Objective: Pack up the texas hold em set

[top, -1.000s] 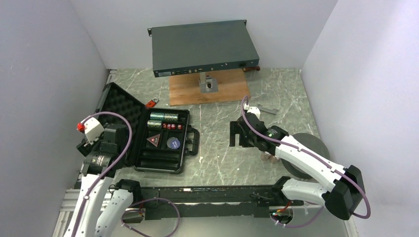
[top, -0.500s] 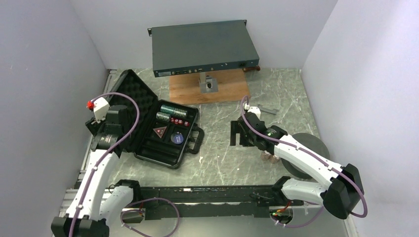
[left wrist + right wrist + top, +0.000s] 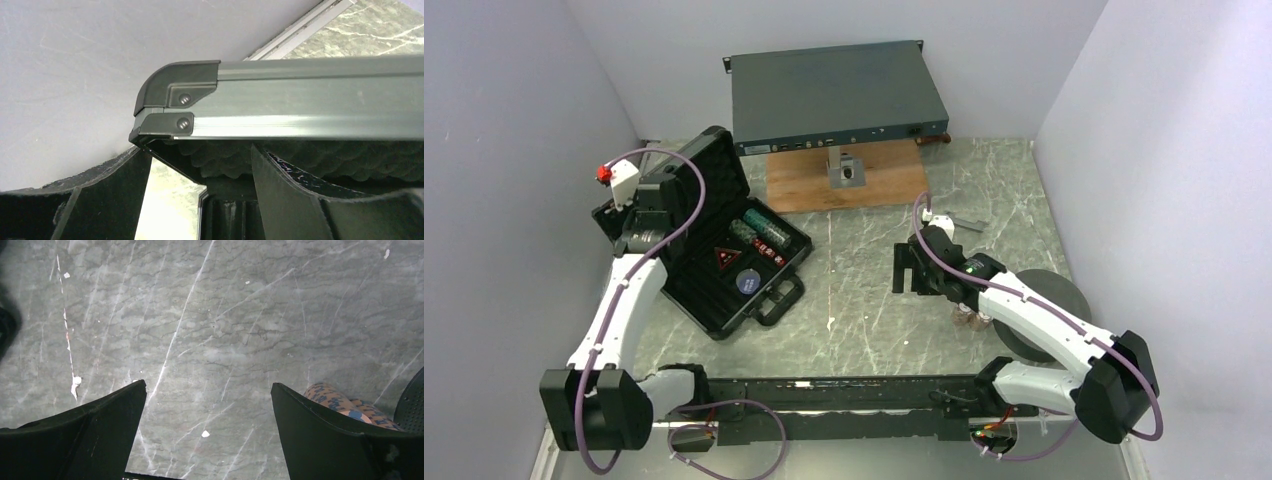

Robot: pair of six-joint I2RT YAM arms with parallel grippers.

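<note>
The black case (image 3: 720, 300) lies open at the left, turned at an angle. Its tray holds chip stacks (image 3: 764, 228), red dice (image 3: 770, 251), a red triangle marker (image 3: 725, 256) and a blue disc (image 3: 746, 282). The lid (image 3: 707, 165) stands half raised. My left gripper (image 3: 664, 188) is open at the lid's outer edge. In the left wrist view the lid's grey rim (image 3: 310, 107) and foam lining (image 3: 225, 157) lie just past my left gripper (image 3: 199, 150). My right gripper (image 3: 904, 268) is open and empty over bare table (image 3: 208, 385).
A loose chip stack (image 3: 970, 318) stands beside the right arm and shows in the right wrist view (image 3: 345, 402). A dark foam ring (image 3: 1049, 300) lies at the right. A grey rack unit (image 3: 834, 95) stands on a wooden board (image 3: 884, 188) at the back.
My left arm has swung up and toward the back. The lid has stayed half raised, and the case has turned and slid left. The right arm has barely moved.
</note>
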